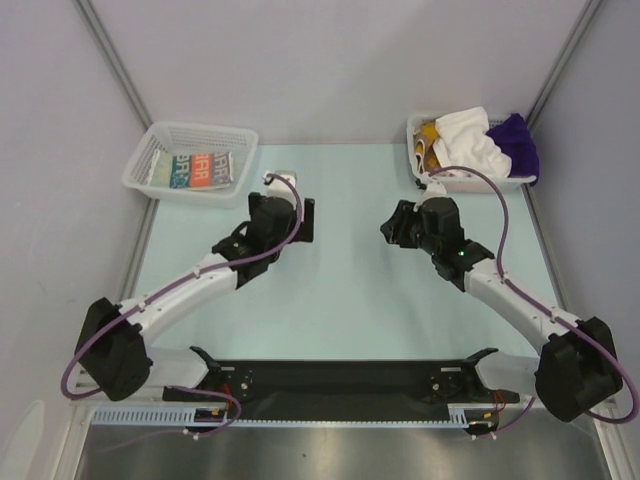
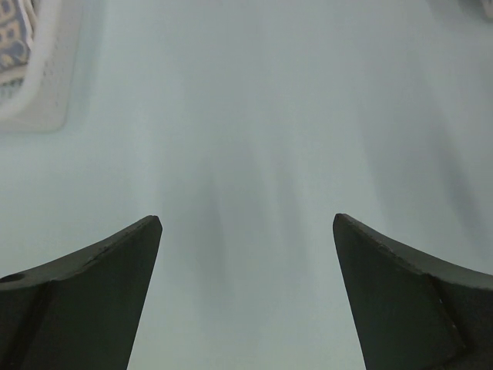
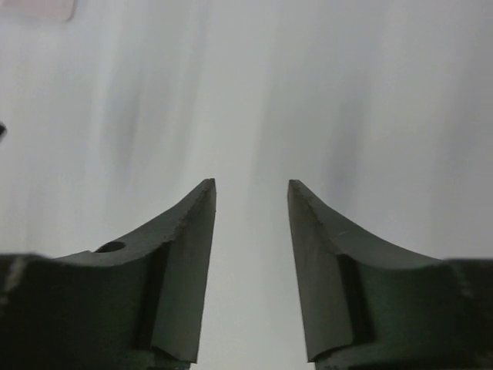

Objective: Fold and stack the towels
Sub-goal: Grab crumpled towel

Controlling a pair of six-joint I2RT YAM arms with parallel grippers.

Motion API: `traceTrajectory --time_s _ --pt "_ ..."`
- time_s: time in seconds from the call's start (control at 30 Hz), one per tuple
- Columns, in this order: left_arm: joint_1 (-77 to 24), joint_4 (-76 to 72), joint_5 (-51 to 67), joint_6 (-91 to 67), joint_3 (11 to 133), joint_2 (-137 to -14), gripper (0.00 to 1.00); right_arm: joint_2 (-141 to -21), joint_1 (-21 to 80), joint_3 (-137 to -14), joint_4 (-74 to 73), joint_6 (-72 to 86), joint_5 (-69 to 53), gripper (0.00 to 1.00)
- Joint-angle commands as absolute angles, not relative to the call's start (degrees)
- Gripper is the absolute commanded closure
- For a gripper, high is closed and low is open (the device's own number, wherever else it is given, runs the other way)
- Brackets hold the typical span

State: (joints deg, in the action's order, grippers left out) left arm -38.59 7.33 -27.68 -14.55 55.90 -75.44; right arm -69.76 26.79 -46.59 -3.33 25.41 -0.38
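Far left of the table [image 1: 340,300]: left basket [image 1: 205,127], white mesh, with one print towel [image 1: 197,170] lying flat and folded inside, in orange, teal and white blocks

Lettering on that towel: large capitals in the orange and teal panels, too small and soft in the top view to read; in the left wrist view only a corner of the towel [image 2: 11,38] with dark blue strokes on pale cloth, cut off by the frame, beside the basket wall [image 2: 42,100]

Far right: right basket [image 1: 505,185], heaped with loose cloth; white towel [image 1: 470,140] crumpled on top, purple towel [image 1: 515,140] spilling over the right rim, mustard towel [image 1: 428,135] bunched at the left end. No writing legible there

Left gripper [image 1: 300,220] [image 2: 246,220]: over bare table just right of the left basket, jaws spread wide, nothing between them but blurred pale surface

Right gripper [image 1: 392,228] [image 3: 250,183]: over bare table near the right basket and apart from it, jaws parted with a narrower gap, holding nothing, only streaked tabletop in the gap

No towel on the open table between the two baskets; no brand marks readable on arms or baskets
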Motion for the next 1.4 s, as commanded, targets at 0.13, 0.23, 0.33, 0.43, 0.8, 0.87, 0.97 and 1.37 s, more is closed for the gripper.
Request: traceTrajectory --time_s 0.13,0.23,0.33,0.43,0.8,0.87,0.97,1.37 --pt "-41.48 18.53 -21.47 -21.70 52.03 -64.26 0.00 -66.95 16.90 -49.73 -5.01 24.79 1.94 0.43" --pt "-41.57 22.49 -19.51 -20.92 52.29 -62.76 0.00 -74.67 11.45 -57.99 -6.24 24.43 1.93 0.44" --pt "-41.57 25.83 -21.26 -21.17 52.56 -60.47 0.00 -84.17 7.83 -68.35 -6.68 22.76 5.97 0.43" --pt "-41.57 28.82 -19.35 -24.08 52.91 -58.80 0.00 -91.30 5.89 -79.23 -7.38 22.76 8.87 0.45" --pt "-41.48 34.54 -17.23 -19.78 54.93 -47.99 0.00 -123.18 3.43 -111.94 -13.35 16.08 16.78 0.46" --pt "-41.48 34.37 -17.14 -19.25 55.28 -47.20 0.00 -126.98 3.34 -116.35 -16.59 15.91 19.14 0.47" --pt "-41.48 34.98 -18.28 -18.37 55.55 -47.55 0.00 -132.62 3.43 -122.95 -18.89 14.51 20.56 0.48" --pt "-41.48 34.28 -18.02 -18.54 54.76 -47.90 0.00 -139.49 3.60 -128.52 -19.62 11.43 27.06 0.52"
